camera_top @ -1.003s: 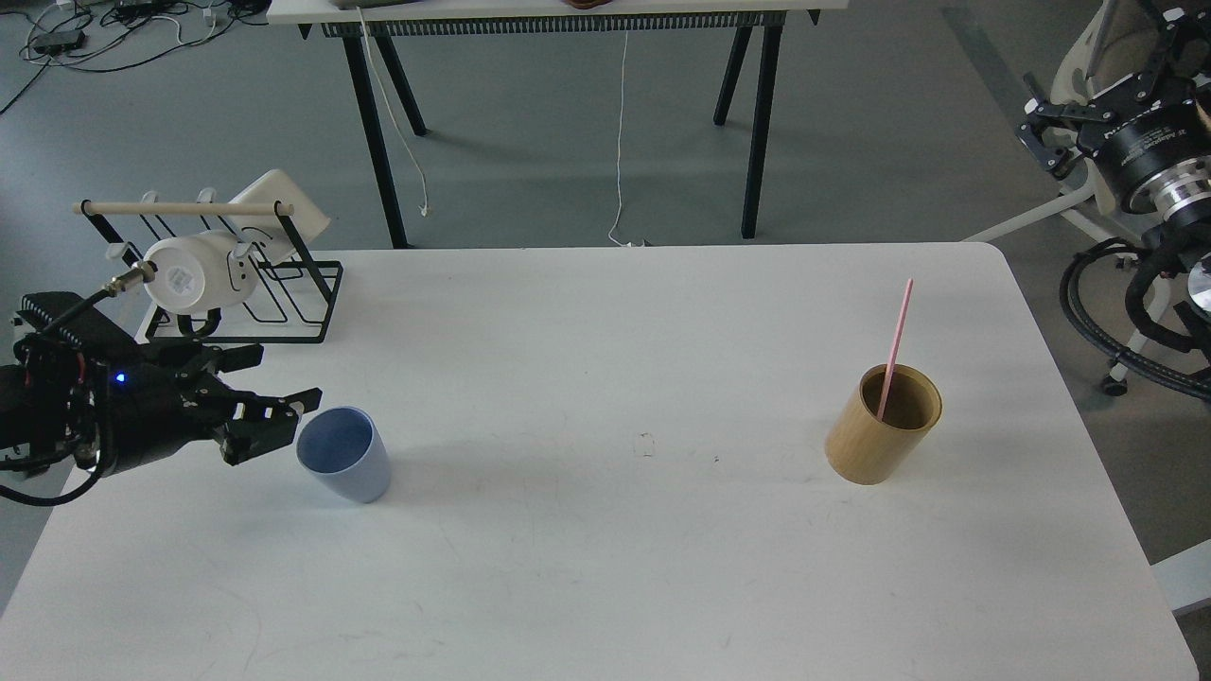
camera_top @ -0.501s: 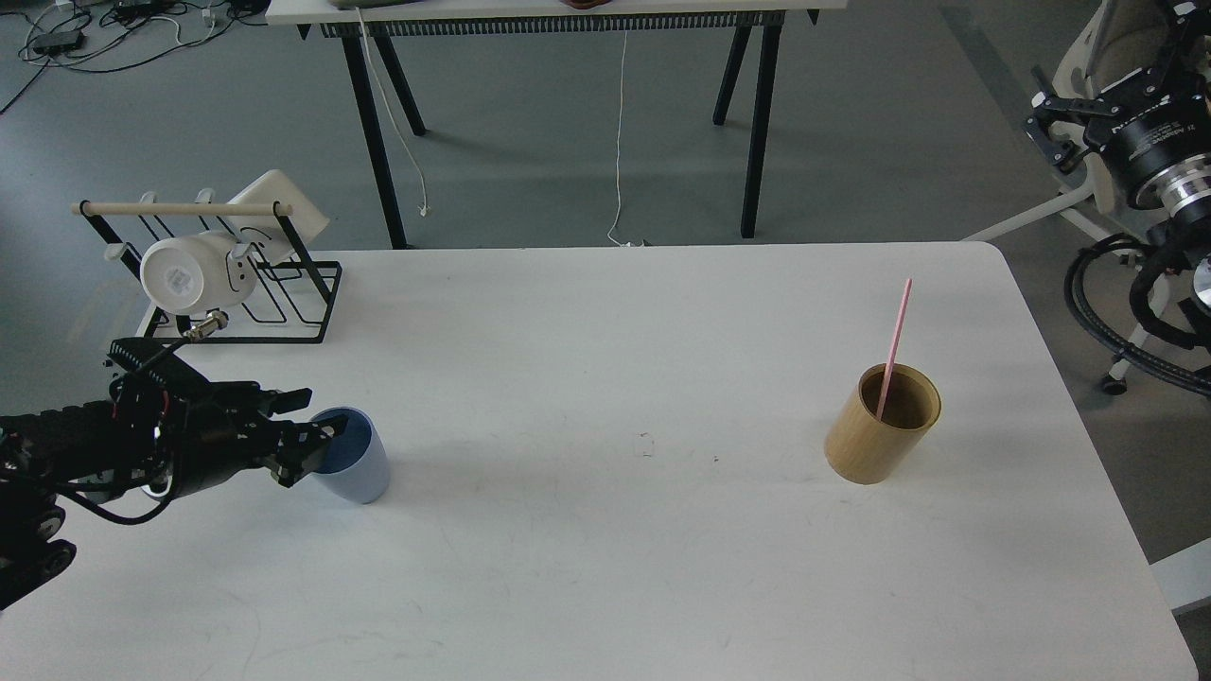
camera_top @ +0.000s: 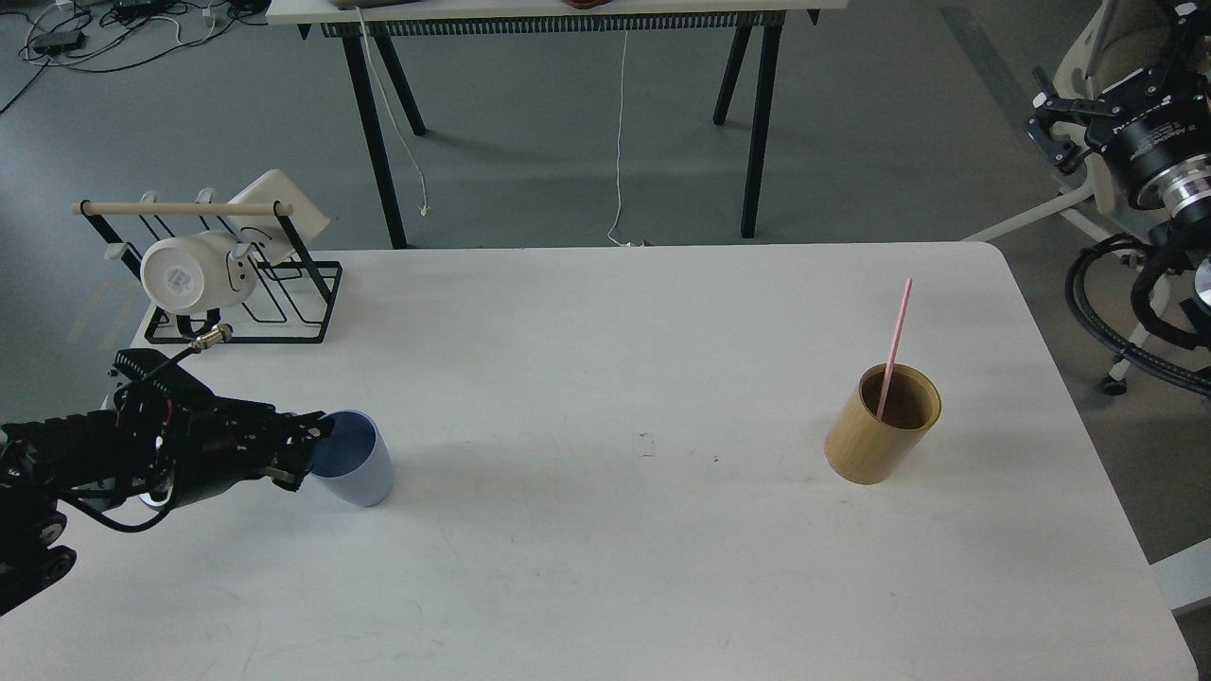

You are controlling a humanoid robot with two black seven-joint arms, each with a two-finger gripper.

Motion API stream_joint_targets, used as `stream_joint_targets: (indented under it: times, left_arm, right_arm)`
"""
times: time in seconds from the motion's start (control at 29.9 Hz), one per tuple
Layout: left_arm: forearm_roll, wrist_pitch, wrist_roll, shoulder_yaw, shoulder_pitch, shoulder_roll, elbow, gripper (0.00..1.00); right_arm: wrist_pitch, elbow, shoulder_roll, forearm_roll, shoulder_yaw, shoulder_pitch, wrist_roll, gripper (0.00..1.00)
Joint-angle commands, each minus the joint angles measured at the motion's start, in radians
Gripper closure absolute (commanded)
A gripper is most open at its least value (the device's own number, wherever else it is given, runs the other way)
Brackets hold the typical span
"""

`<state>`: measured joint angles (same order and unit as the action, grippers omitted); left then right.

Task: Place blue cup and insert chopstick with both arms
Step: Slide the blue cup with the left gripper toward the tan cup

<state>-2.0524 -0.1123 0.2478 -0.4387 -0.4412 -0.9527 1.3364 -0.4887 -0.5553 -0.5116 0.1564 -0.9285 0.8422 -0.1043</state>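
2 arms in the shot, but only my left one is over the white table [camera_top: 605, 567]. It comes in low from the left edge and lies nearly flat, stretched rightward, forearm just above the tabletop with its cables and a small brass connector poking up behind the wrist. My left gripper [camera_top: 305, 456] is right at the blue cup [camera_top: 355, 461], fingers at its left rim, one looks like it reaches over the lip into the darker blue inside and the other sits down along the outer wall. Honestly I can't tell if it has clamped on the wall or is just sitting around it, the fingers are dark and bunched from this angle. The cup stands on the front left part of the table, upright with its mouth up. My right gripper [camera_top: 1064, 128] is way off on the far right, raised beside the table rather than over it, well apart from everything; its state is unclear since it's small and dark there. The chopstick is a thin pink stick standing in the tan wooden holder [camera_top: 882, 426] on the right side of the table, leaning right at the top. Back left there's a black rack [camera_top: 284, 312] with a white mug [camera_top: 194, 274] hung on it.
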Motion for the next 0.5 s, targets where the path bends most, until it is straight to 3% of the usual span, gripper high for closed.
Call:
stream_joint_targets:
  times: [0.0, 0.1, 0.3, 0.43, 0.47]
  left_arm:
    - [0.0, -0.007, 0.005, -0.003, -0.013, -0.008, 0.02, 0.95]
    - [0.001, -0.042, 0.022, -0.014, -0.062, -0.015, 0.059, 0.95]
    - [0.003, -0.248, 0.018, -0.015, -0.23, 0.011, 0.139, 0.95]
    - [0.001, -0.376, 0.005, -0.009, -0.352, 0.155, 0.156, 0.95]
    - [0.0, -0.376, -0.004, -0.006, -0.378, 0.198, 0.155, 0.95]
  right_arm:
    - [0.0, 0.0, -0.002, 0.0, -0.001, 0.0, 0.0, 0.01]
    - [0.0, 0.0, -0.005, 0.0, -0.001, 0.0, 0.0, 0.01]
    - [0.0, 0.0, -0.027, 0.0, -0.001, 0.015, 0.002, 0.01]
    - [0.0, 0.0, -0.045, 0.0, -0.003, 0.043, 0.002, 0.01]
    - [0.0, 0.0, -0.047, 0.0, -0.003, 0.044, 0.002, 0.01]
